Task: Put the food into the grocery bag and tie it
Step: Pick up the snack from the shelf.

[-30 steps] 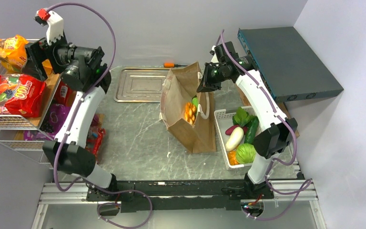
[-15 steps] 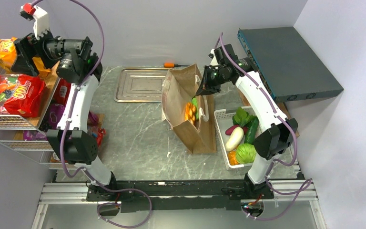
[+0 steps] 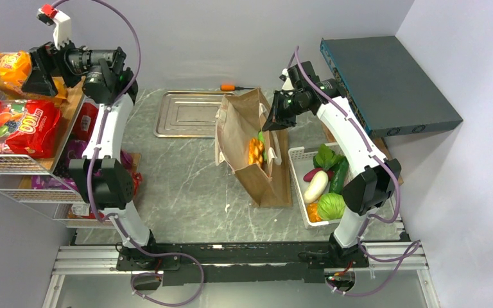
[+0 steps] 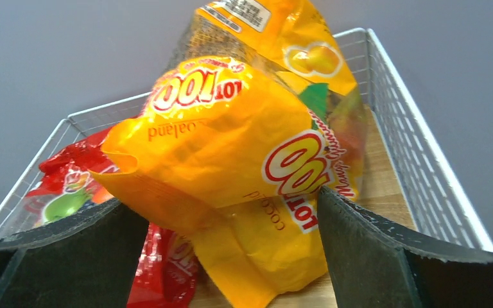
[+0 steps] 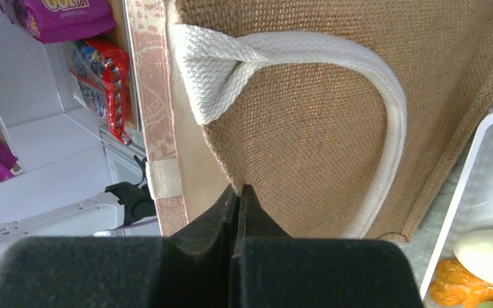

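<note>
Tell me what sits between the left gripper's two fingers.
The orange snack packet sits between the fingers of the open left gripper, as the left wrist view shows; contact cannot be told.

You're looking at an orange packet (image 4: 244, 186) with red-and-white ringed lettering and a green leaf mark. The red packet (image 3: 14, 125) has white letters and fruit pictures. The wire shelf (image 4: 417, 147) is white. Your bag (image 3: 237, 141) is woven brown with a pale patterned trim, and its handle (image 5: 334, 58) is white. The knobbly piece (image 3: 255, 152) is orange. The table (image 3: 186, 179) is grey marble with white veins, and the tray (image 3: 167, 115) is silver. The basket (image 3: 298, 156) is white, the cabbage (image 3: 331, 206) green, the radish (image 3: 316, 186) white. You also see a purple packet (image 5: 64, 16) with yellow lettering.
</note>
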